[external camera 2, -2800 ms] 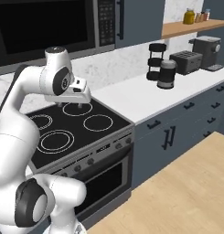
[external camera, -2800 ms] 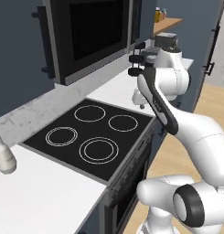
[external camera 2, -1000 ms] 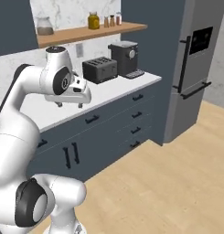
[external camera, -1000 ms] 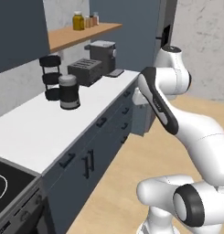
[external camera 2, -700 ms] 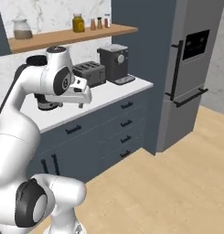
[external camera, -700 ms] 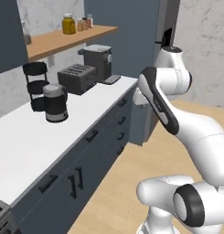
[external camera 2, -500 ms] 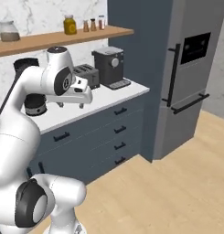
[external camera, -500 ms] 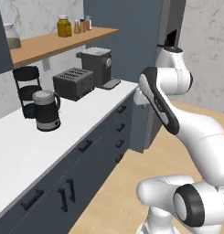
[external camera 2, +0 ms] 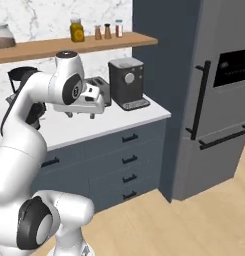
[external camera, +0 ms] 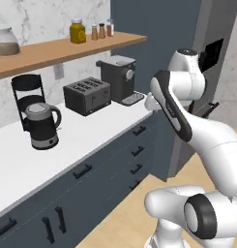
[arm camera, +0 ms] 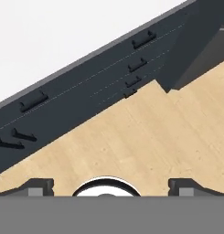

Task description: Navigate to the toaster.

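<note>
I'm mid-drive, and nothing is in hand: the gripper [arm camera: 106, 185] hangs over bare floor [arm camera: 145, 137], its two tips spread wide apart at the bottom of the hand view with nothing between them. In the right base view the hand sits folded in front of the arm's upper link, above the front edge of the counter [external camera 2: 119, 120].

Beyond the drawers [external camera: 134, 150], the kettle [external camera: 41, 125] stands on the counter at about 9 o'clock in the left base view. The toaster [external camera: 87, 95] lies farther along at roughly 11 o'clock, just beside the coffee machine [external camera: 119, 77], with the shelf [external camera: 66, 48] of jars above them. In the right base view the toaster [external camera 2: 100, 85] is mostly hidden behind the hand.

I judge the approach nearly done but not square: the toaster sits left of centre. Next I'd ease the base a little further along the counter and stop facing it, keeping the arm tucked clear of the fridge [external camera 2: 219, 90] at 3 o'clock.
</note>
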